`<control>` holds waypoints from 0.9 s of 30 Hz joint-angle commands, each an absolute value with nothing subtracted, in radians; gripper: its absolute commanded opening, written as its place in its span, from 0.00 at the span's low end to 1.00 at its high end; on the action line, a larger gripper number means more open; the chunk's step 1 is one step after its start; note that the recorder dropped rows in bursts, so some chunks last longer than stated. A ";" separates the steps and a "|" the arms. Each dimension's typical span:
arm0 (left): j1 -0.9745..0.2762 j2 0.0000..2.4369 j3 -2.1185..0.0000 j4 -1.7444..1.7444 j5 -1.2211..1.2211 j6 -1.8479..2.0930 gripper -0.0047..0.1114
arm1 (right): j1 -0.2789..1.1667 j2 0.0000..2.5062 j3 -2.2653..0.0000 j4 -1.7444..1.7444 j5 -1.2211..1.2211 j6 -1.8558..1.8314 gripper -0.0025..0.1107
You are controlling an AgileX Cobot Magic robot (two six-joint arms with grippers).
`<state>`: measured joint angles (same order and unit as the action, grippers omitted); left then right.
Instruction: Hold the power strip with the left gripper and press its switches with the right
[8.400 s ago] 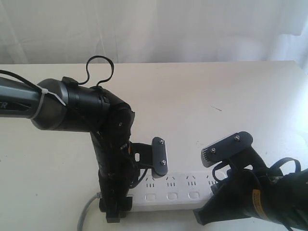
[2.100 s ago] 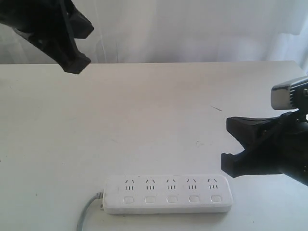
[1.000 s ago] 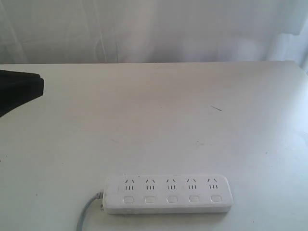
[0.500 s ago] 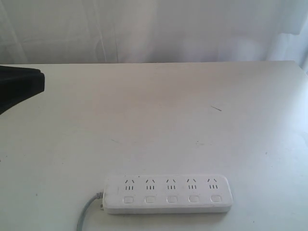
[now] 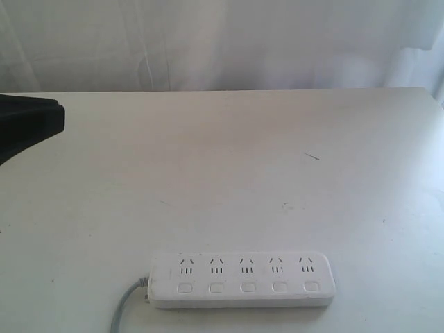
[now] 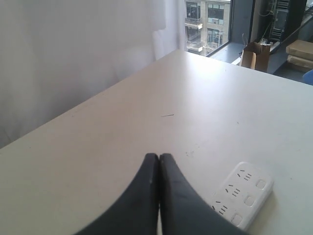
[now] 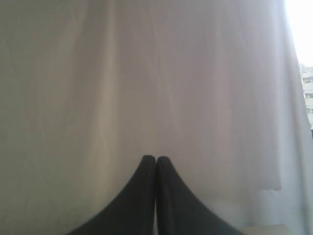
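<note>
The white power strip lies flat near the table's front edge, untouched, with its grey cord trailing off at its left end. Its switches form a row below the sockets. A black part of the left arm shows at the far left edge, well away from the strip. In the left wrist view my left gripper is shut and empty, raised above the table, with one end of the power strip off to its side. My right gripper is shut and empty, facing only the curtain; it is absent from the exterior view.
A white curtain hangs behind the table's far edge. A small dark mark lies on the tabletop right of centre. Beyond the table's corner in the left wrist view are a window and cardboard boxes.
Both arms have pulled back from the power strip, and the right arm has left the exterior view. Over the last second the left arm hardly moved, while the right arm was still moving.
</note>
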<state>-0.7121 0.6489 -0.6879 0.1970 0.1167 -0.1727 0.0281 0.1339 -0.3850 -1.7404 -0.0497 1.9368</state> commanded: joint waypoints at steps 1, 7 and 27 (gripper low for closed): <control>-0.711 0.640 -0.683 0.187 0.109 -0.183 0.04 | -0.060 0.079 -0.379 -1.744 -0.196 1.930 0.02; -0.711 0.640 -0.683 0.187 0.149 -0.183 0.04 | -0.112 0.056 -0.326 -1.744 -0.209 1.793 0.02; -0.711 0.640 -0.683 0.187 0.210 -0.183 0.04 | -0.142 0.024 -0.167 -1.744 -0.191 1.295 0.02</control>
